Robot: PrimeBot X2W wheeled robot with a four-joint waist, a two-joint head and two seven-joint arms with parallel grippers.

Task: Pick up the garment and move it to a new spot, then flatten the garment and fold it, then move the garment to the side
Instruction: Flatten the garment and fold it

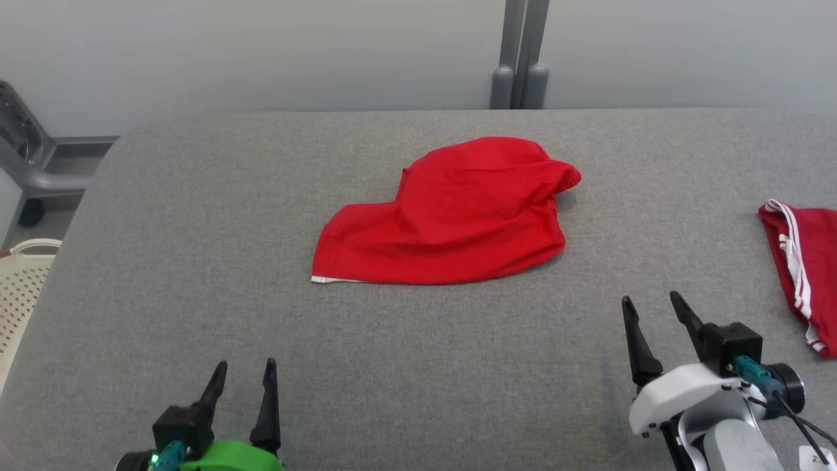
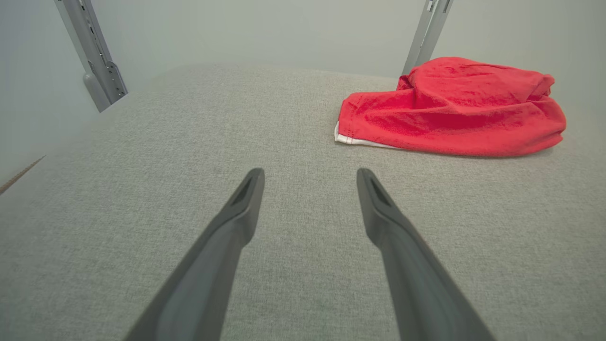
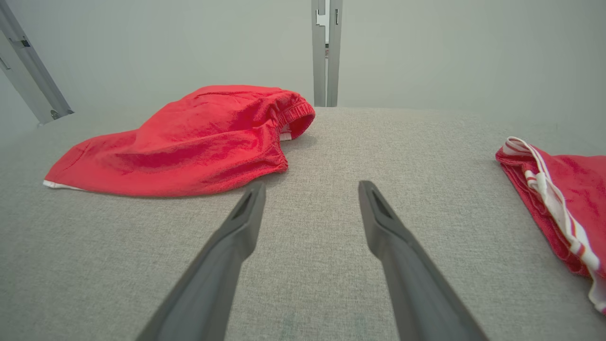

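Closest in, the left gripper (image 1: 246, 362) on its green wrist and the right gripper (image 1: 651, 297) on its white wrist hover low over the near part of the grey fabric-covered table (image 1: 196, 261). Each has its two long dark fingers spread apart with nothing between them.

The crumpled red fabric garment (image 1: 451, 216), shorts by the look of the elastic waistband, lies near the middle of the table, well apart from both grippers. Its waistband end bunches up toward the far right. Its hem spreads toward the near left, where a thin white edge peeks out at the corner. It sits ahead and to the right of the left gripper, and ahead and to the left of the right one.

At the table's right edge lies a second red garment with white stripes (image 1: 807, 261), partly cut off from view, near the right gripper. Beyond the far edge a grey metal post (image 1: 523, 52) stands against the pale wall. Beside the table's left side sits a cream perforated plastic basket (image 1: 19, 288), with a grey metal frame (image 1: 26, 157) farther back.
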